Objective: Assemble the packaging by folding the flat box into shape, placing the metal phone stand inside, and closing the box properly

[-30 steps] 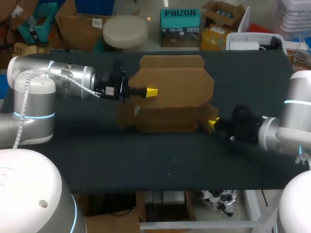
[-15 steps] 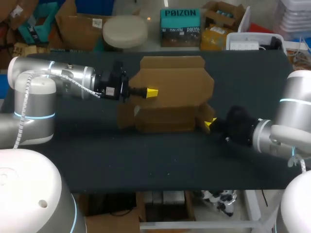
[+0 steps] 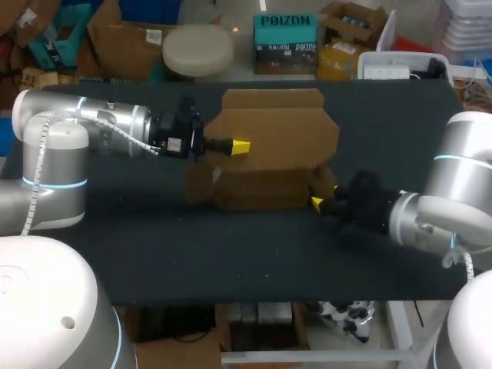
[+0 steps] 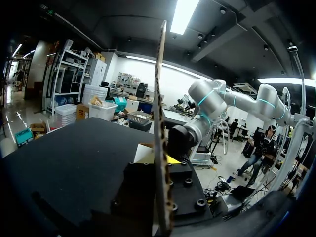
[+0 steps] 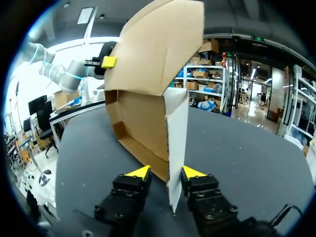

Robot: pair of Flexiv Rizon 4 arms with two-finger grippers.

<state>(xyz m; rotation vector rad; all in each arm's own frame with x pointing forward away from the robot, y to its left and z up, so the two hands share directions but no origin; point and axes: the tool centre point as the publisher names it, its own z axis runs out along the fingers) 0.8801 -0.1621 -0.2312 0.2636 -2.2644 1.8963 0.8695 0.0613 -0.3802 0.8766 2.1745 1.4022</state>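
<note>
A brown cardboard box, partly folded, stands mid-table with its wide lid panel raised behind it. My left gripper is shut on that panel's left side. In the left wrist view the panel runs edge-on out of the gripper. My right gripper is at the box's right end, open. In the right wrist view the end flap stands between its spread fingertips, with a gap on one side. No phone stand shows in any view.
The box rests on a dark tabletop that stretches wide in front of it and to both sides. My right arm lies low over the table's right part.
My right gripper has opened off the box's end flap and slid left and nearer along the box's right end. The left arm and the lid panel have kept still.
</note>
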